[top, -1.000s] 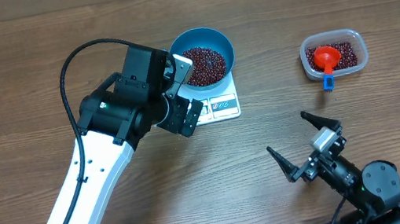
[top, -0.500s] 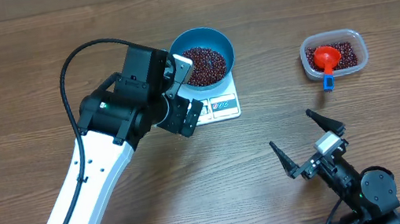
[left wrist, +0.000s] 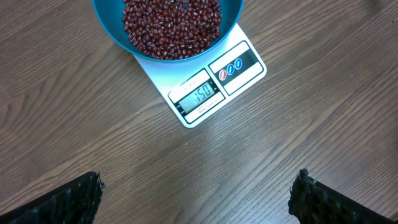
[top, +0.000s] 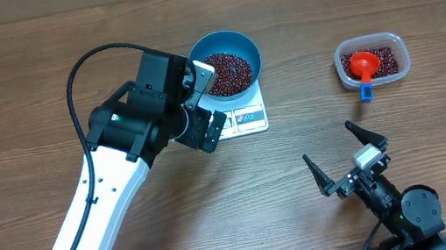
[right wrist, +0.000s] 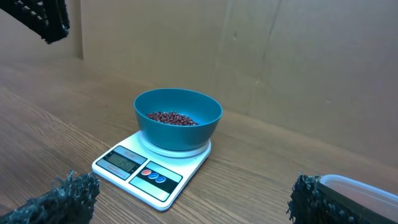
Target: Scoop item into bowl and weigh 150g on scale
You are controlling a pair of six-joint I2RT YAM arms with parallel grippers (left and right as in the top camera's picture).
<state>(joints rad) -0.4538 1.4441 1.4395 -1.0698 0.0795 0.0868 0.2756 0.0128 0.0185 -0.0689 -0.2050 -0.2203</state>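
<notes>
The blue bowl [top: 242, 51] holds dark red-brown beans [top: 226, 71] and stands on the white scale [top: 249, 119]. My left gripper [top: 209, 103] hovers open at the bowl's left side, above the scale's near-left edge, with nothing in it. From the left wrist the bowl [left wrist: 231, 25], the beans [left wrist: 171, 25] and the scale [left wrist: 242, 65] are in view; its display reads 150, and the left gripper [left wrist: 199, 180] is wide open over bare wood. My right gripper [top: 326, 141] is open and empty near the front right. Its view shows the bowl [right wrist: 177, 134], beans [right wrist: 173, 117], scale [right wrist: 186, 168] and right gripper [right wrist: 193, 186].
A clear plastic tub [top: 397, 41] at the right holds more beans and an orange-red scoop [top: 363, 62] whose blue handle end [top: 366, 92] hangs over the near rim. The tub's rim [right wrist: 360, 185] shows by the right finger. A cardboard wall stands behind the table.
The right arm has barely moved, still open. The left arm, bowl and scale have not moved.
</notes>
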